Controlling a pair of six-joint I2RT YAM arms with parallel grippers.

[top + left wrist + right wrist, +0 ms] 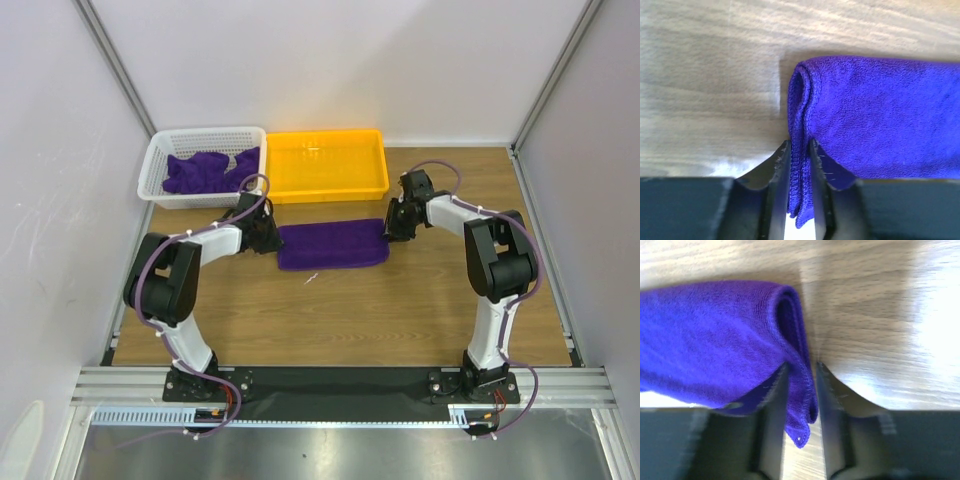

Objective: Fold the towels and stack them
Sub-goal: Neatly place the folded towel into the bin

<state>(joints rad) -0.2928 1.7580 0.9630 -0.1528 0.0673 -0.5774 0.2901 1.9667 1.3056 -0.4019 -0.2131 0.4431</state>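
One deep purple towel (332,245) lies folded lengthwise on the wooden table in front of the yellow tray (325,165). My left gripper (268,238) is at its left end, shut on the towel's doubled edge (800,150), which shows pinched between the fingers (777,172). My right gripper (392,228) is at its right end. The towel's folded end (800,390) sits between its fingers (829,400), and a corner hangs below them. More purple towels (205,170) lie crumpled in the white basket (160,160) at the back left.
The yellow tray holds nothing and stands right behind the towel, next to the white basket. White walls close in the back, left and right. Bare wooden table (340,310) lies between the towel and the arm bases.
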